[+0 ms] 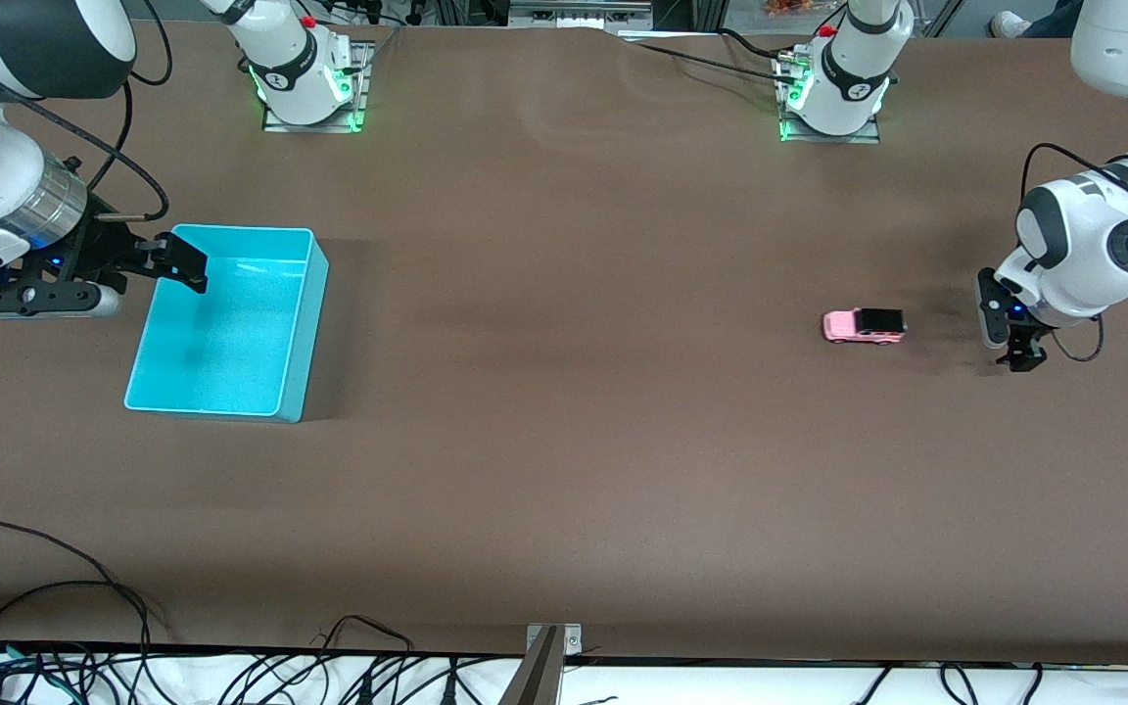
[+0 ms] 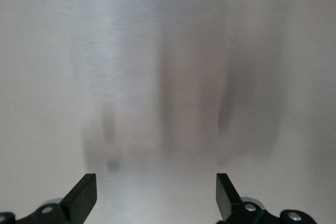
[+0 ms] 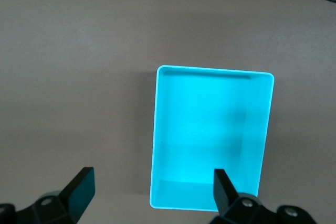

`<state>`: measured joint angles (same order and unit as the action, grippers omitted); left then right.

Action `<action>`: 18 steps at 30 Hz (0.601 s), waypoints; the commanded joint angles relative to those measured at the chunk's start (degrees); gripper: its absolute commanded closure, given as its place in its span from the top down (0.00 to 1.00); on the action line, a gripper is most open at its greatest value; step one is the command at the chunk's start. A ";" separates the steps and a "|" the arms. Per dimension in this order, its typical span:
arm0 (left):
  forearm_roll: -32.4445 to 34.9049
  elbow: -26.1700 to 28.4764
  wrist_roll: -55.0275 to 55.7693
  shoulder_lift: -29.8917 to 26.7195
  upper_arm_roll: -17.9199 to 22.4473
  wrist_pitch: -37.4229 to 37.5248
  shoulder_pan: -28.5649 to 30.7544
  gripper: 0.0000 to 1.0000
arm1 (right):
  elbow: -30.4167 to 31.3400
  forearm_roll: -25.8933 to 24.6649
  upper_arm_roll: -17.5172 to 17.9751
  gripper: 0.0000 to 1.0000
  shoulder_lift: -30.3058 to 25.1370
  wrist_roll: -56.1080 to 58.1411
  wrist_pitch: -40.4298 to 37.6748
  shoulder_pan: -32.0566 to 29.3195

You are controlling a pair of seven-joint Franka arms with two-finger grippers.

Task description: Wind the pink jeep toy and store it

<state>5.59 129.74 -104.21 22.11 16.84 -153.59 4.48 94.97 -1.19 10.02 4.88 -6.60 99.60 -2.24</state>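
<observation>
The pink jeep toy (image 1: 865, 326), with a black roof, stands on the brown table toward the left arm's end. My left gripper (image 1: 1010, 338) is open and empty, low over the table beside the jeep, a short gap from its black-roofed end. The left wrist view shows only blurred bare table between its open fingers (image 2: 84, 198); the jeep is out of that view. The cyan bin (image 1: 305, 333) stands empty at the right arm's end. My right gripper (image 1: 158, 269) is open and empty above the bin's outer edge. The right wrist view looks down into the bin (image 3: 215, 72).
The two arm bases (image 1: 305, 78) stand along the table edge farthest from the front camera. Black cables (image 1: 84, 587) lie along the nearest edge. A wide stretch of bare brown table (image 1: 564, 323) separates the bin and the jeep.
</observation>
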 commanded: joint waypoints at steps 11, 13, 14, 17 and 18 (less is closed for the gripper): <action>1.44 1.40 0.41 -15.86 -0.14 3.91 -0.18 1.00 | -1.01 -1.01 0.26 1.00 0.39 -0.17 -0.19 -0.22; 1.44 1.40 0.41 -17.18 -0.14 4.00 -0.18 1.00 | -1.01 -1.09 0.26 1.00 0.39 -0.08 -0.28 -0.22; 1.36 1.40 0.41 -17.80 -0.14 4.09 -0.18 1.00 | -1.01 -1.01 0.26 1.00 0.39 -0.08 -0.28 -0.22; 1.35 1.66 0.50 -19.47 -0.22 4.87 -0.18 1.00 | -1.01 -1.01 0.26 1.00 0.39 -0.17 -0.28 -0.22; 1.35 1.75 0.58 -19.99 -0.22 5.49 -0.09 1.00 | -1.01 -1.09 0.26 1.00 0.39 -0.08 -0.28 -0.22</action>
<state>5.59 129.55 -104.17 6.27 16.83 -149.97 4.26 94.97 -1.19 10.02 4.88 -6.60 99.60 -2.24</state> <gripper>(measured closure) 0.000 0.000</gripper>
